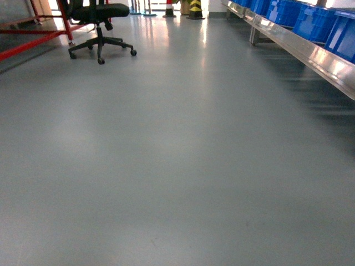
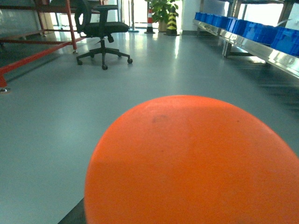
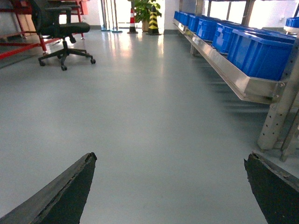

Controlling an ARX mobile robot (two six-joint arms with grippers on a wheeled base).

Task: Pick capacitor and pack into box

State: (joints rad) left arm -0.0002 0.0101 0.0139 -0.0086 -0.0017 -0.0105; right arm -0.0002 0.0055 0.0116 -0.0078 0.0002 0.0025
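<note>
While right gripper (image 3: 170,186) gapes, floor (image 1: 177,166) open, chair (image 1: 100,27) far.

1. The floor (image 1: 166,166) is showing a smooth grey finish with a soft sheen, mirroring light at the far end.
2. The shelf rail (image 3: 224,70) is gleaming as bare, polished metal.
3. The blue bins (image 3: 257,51) are looking like glossy moulded plastic.
4. The orange object (image 2: 196,163) is appearing matt and faintly scuffed.
5. The right gripper (image 3: 170,186) is showing matt black fingers (image 3: 65,196) with rough, worn edges.

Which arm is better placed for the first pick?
Probably right: the right gripper is open and empty. An orange rounded object fills the left wrist view. It is probably the capacitor, and blue boxes are in view.
</note>
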